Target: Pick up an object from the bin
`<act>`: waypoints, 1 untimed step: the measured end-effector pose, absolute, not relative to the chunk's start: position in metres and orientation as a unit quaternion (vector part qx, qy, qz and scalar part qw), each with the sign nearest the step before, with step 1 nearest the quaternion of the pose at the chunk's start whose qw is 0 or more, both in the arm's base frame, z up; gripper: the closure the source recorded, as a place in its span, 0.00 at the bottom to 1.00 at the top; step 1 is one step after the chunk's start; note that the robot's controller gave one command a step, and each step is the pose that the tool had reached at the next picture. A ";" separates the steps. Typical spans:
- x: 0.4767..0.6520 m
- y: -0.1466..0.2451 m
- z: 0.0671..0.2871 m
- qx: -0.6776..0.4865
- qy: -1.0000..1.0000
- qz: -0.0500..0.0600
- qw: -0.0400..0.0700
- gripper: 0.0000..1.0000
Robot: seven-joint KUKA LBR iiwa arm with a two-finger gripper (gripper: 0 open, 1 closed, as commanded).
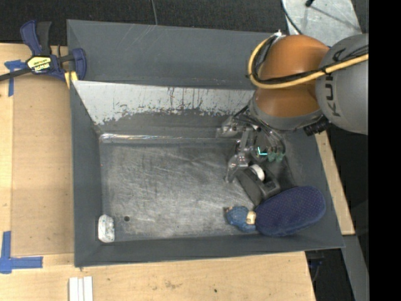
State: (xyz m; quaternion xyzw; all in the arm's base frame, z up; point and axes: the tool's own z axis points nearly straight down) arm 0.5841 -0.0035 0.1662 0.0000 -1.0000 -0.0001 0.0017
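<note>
the gripper (pixel 245 160) hangs low over the right side of the bin (pixel 84 168), towards the back wall. i can't tell if it is open or closed. right under it lies a black bar (pixel 254 187). touching the bar is a dark blue oval pad (pixel 291 211) in the near right corner, with a small blue lump (pixel 237 217) at the pad's left end. 1 silvery thing (pixel 105 227) sits well apart in the near left corner.

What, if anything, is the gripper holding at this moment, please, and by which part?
It cannot be told: the gripper is low beside the dark blue fabric item in the bin's lower right, but no hold shows clearly.
</note>
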 end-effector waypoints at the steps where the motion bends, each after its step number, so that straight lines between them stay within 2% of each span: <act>1: 0.609 0.170 0.126 0.074 -0.997 -0.002 -0.002 0.00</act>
